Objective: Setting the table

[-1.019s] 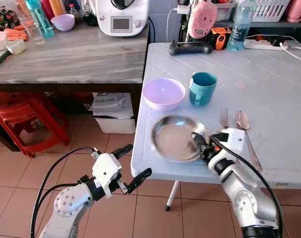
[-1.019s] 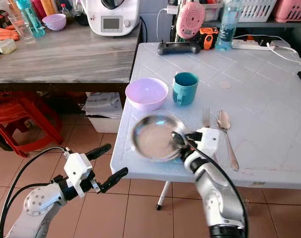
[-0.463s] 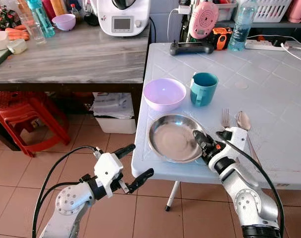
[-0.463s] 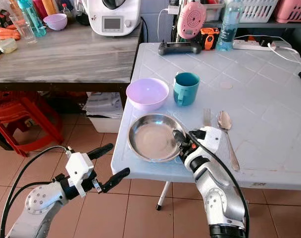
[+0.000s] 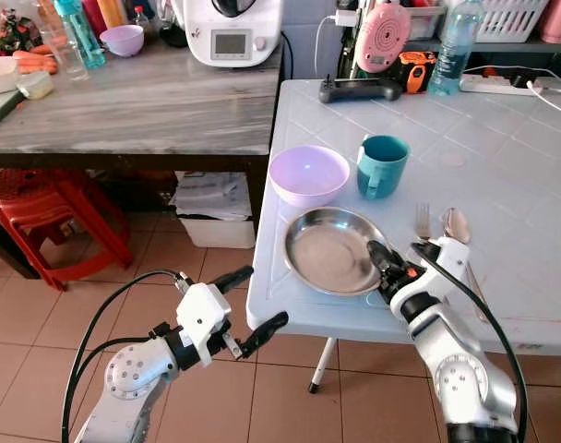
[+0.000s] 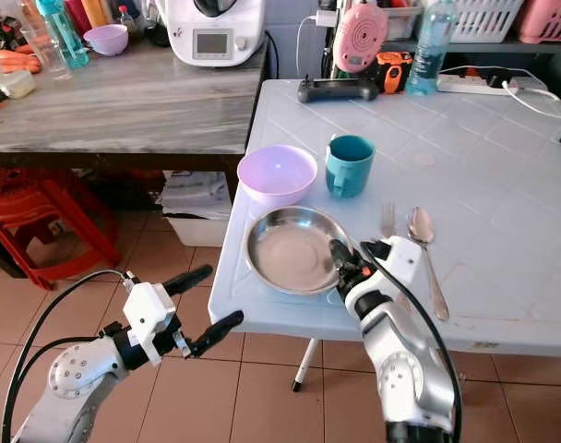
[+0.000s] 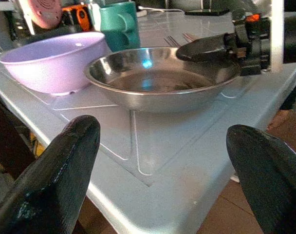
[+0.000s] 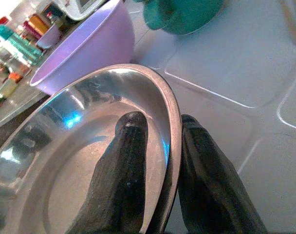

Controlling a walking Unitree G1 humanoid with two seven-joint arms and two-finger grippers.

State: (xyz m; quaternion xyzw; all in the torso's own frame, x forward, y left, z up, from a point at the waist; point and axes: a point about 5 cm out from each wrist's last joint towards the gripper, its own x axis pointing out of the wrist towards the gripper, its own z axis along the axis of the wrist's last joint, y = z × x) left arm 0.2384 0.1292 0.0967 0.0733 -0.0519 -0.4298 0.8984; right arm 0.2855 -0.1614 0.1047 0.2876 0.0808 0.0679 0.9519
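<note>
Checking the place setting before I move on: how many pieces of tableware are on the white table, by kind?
Bowls: 1, round lilac plastic bowl
Mugs: 1, teal ceramic mug
Plates: 1, round steel plate, rim pinched by the right hand
Forks: 1, metal fork
Spoons: 1, metal spoon
Total: 5

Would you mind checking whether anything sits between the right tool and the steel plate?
Nothing visible does: the right tool is already pinching the steel plate by its near rim, one finger inside and one outside.
</note>
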